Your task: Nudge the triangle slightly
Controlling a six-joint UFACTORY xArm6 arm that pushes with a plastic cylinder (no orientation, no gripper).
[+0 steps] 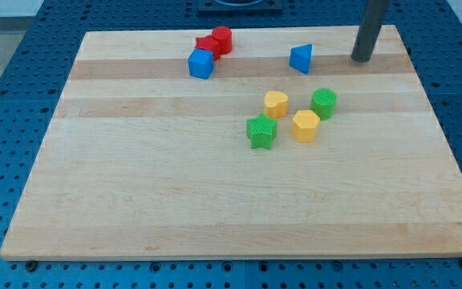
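Observation:
The blue triangle (301,58) lies near the view's top, right of the middle of the wooden board (175,201). My tip (362,59) rests on the board to the triangle's right, about a block's width or two away, not touching it. The dark rod rises from there out of the view's top edge.
A blue cube (201,63) sits at the top left-centre with a red block (208,46) and a red cylinder (222,39) just behind it. Below the triangle lie a yellow heart-like block (276,103), a green cylinder (324,103), a yellow hexagon (305,126) and a green star (261,131).

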